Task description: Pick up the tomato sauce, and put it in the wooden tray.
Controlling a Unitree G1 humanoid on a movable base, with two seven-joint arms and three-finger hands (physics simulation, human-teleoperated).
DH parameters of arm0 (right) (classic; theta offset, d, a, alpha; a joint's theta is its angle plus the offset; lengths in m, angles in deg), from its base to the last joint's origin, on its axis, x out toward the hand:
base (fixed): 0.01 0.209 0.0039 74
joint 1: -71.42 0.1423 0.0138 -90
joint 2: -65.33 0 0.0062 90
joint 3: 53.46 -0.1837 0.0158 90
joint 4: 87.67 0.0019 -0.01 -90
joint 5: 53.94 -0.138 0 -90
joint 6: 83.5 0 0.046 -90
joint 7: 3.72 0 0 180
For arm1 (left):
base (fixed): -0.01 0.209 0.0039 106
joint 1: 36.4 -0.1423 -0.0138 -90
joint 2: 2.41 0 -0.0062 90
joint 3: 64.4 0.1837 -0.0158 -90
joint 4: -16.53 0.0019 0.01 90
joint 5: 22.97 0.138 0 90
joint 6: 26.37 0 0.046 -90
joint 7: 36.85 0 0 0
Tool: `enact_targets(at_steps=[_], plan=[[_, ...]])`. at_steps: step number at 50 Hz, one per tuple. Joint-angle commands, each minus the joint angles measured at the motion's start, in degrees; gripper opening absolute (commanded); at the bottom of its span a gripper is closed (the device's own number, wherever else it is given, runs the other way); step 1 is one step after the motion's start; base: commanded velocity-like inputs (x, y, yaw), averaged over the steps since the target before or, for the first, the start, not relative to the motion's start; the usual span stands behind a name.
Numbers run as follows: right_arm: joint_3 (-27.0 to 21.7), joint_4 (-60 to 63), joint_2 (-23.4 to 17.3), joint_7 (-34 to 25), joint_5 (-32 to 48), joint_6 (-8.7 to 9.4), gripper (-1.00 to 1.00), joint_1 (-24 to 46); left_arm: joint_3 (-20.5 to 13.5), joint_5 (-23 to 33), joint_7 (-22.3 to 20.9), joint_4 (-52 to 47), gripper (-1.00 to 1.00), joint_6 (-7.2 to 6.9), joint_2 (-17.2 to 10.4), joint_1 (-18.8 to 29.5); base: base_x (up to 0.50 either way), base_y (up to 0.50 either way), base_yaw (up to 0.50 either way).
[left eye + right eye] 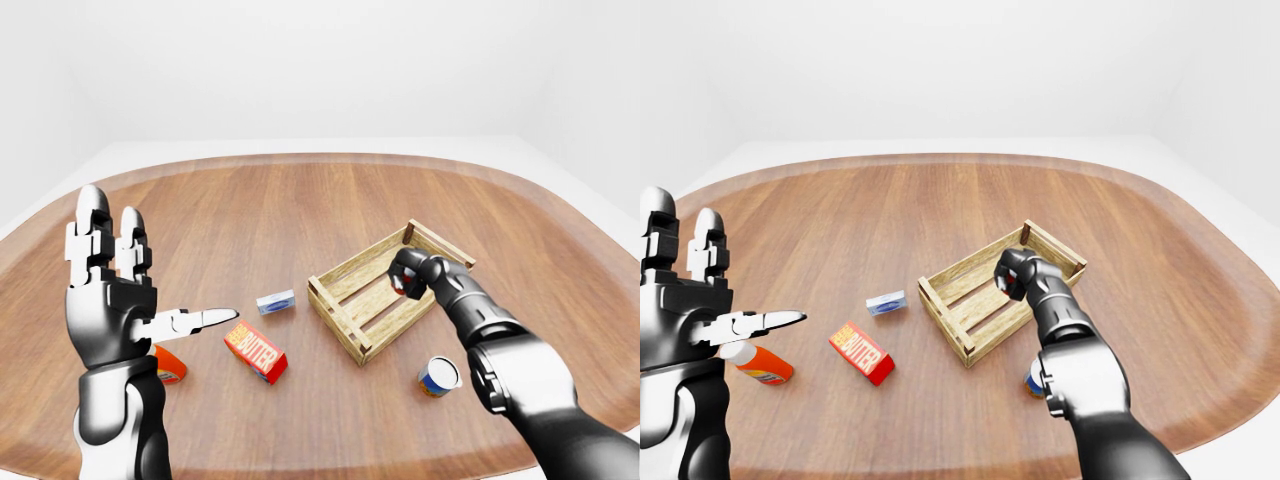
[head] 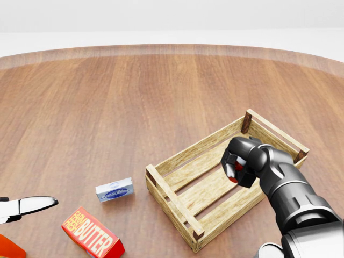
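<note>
The wooden tray (image 2: pixel 172 200) lies slanted at the lower right of the head view, a slatted crate with dark corner posts. My right hand (image 2: pixel 238 165) hovers over the tray's right half, its fingers curled shut on the tomato sauce (image 2: pixel 236 170). Only a small patch of red and white shows between the fingers. I cannot tell whether the sauce touches the tray's floor. My left hand (image 1: pixel 150 280) is raised at the left of the left-eye view, far from the tray, fingers spread open and empty.
A red butter box (image 2: pixel 91 232) and a small blue-white box (image 2: pixel 114 190) lie left of the tray. An orange-and-white bottle (image 1: pixel 758 362) lies under my left hand. A tin can (image 1: pixel 438 375) stands by the tray's near right corner. The round wooden table's edge (image 1: pixel 300 160) curves round.
</note>
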Motion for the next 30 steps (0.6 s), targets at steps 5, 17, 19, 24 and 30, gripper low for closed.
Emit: enact_targets(at_steps=[5, 17, 19, 24, 30], plan=[[0.24, -0.83, 1.17, 0.52, 3.38, 3.68, -1.0, 2.22, -0.05, -0.06, -0.05, -0.34, 1.0, 0.0, 0.0, 0.0, 0.0, 0.0, 0.0], [0.58, -1.15, 2.69, 0.68, 4.72, 4.05, -1.0, 2.25, 0.13, 0.0, -0.06, 0.01, 1.0, 0.0, 0.08, -0.01, 0.0, 0.0, 0.0], [0.48, -1.22, 2.91, 0.74, 4.73, 4.08, -1.0, 2.15, 0.21, 0.03, -0.03, -0.14, 1.0, 0.0, 0.09, -0.05, 0.0, 0.0, 0.0], [0.47, -1.41, 3.26, 0.67, 4.94, 4.51, -1.0, 2.3, 0.16, -0.04, -0.02, -0.32, 1.0, 0.0, 0.08, -0.06, 0.0, 0.0, 0.0], [0.53, -1.55, 3.68, 0.67, 5.23, 4.83, -1.0, 2.41, 0.09, -0.12, -0.02, -0.41, 1.0, 0.0, 0.08, -0.03, 0.0, 0.0, 0.0]])
